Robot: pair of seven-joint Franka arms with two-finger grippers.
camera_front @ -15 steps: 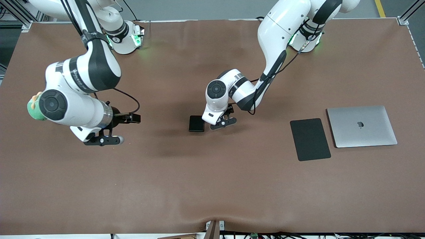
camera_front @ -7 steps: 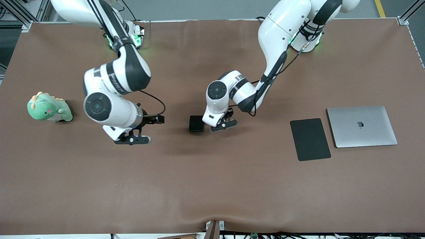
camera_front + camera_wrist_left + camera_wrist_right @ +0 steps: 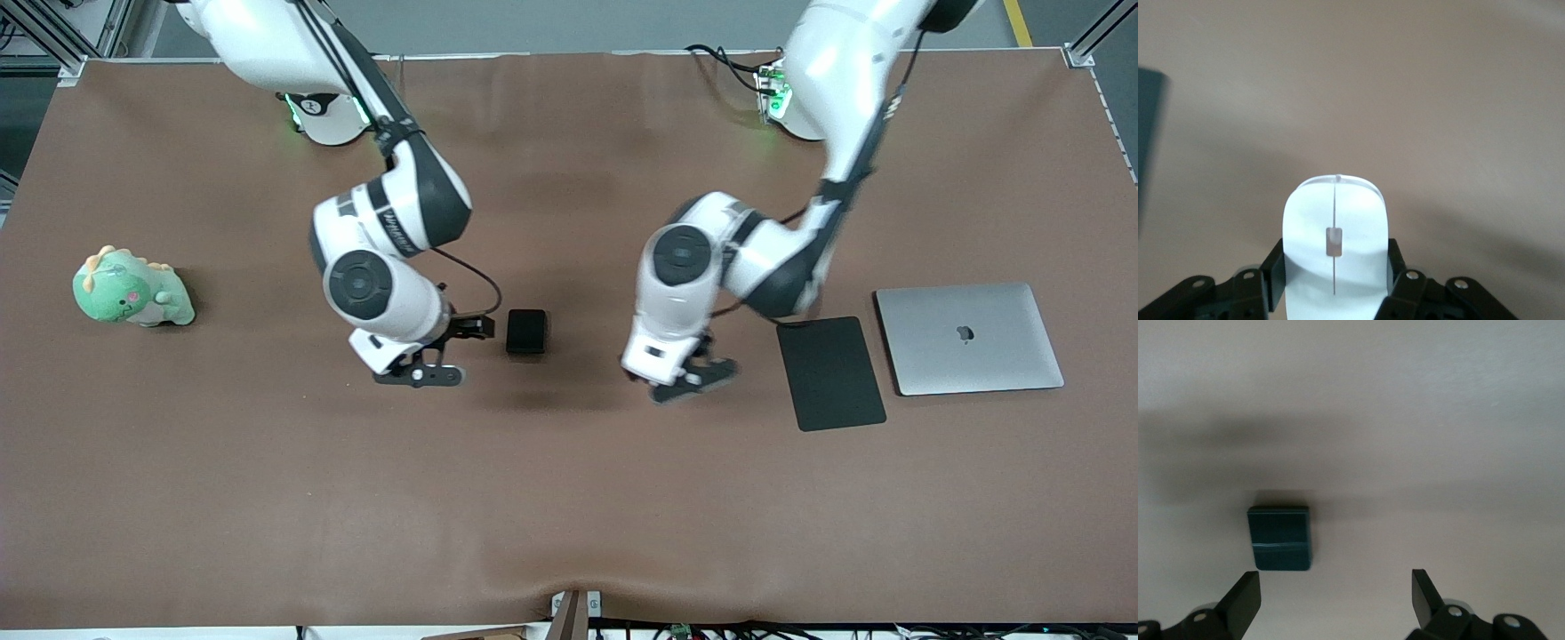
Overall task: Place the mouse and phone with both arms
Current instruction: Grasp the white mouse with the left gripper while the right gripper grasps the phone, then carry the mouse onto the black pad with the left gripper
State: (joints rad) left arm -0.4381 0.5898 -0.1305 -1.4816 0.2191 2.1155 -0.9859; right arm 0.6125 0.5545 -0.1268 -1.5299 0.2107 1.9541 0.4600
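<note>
Two white robot arms work over a brown table [image 3: 569, 498]. The phone [image 3: 526, 331], a small black slab, lies flat on the table and serves as the landmark here.

Left hand [image 3: 689, 380]: up in the air over bare table, between the phone and the mouse pad [image 3: 830, 373]. In the left wrist view its fingers [image 3: 1271, 270] are clamped on the two sides of the white mouse [image 3: 1335, 257], whose thin centre line runs straight down its top. The mouse is lifted clear of the table; a dark corner of the mouse pad [image 3: 1150, 133] shows at the edge of that view.

Right hand [image 3: 425, 366]: up in the air over the table just beside the phone, toward the right arm's end. In the right wrist view its fingers [image 3: 1245, 597] stand wide apart and hold nothing, with the phone [image 3: 1280, 538] lying just ahead of one fingertip and not touching it.

Other things: the mouse pad lies well apart from the phone toward the left arm's end, and a closed silver laptop [image 3: 969, 338] lies just beside the pad, still farther from the phone. A green plush toy [image 3: 132, 289] sits well apart from the phone toward the right arm's end.
</note>
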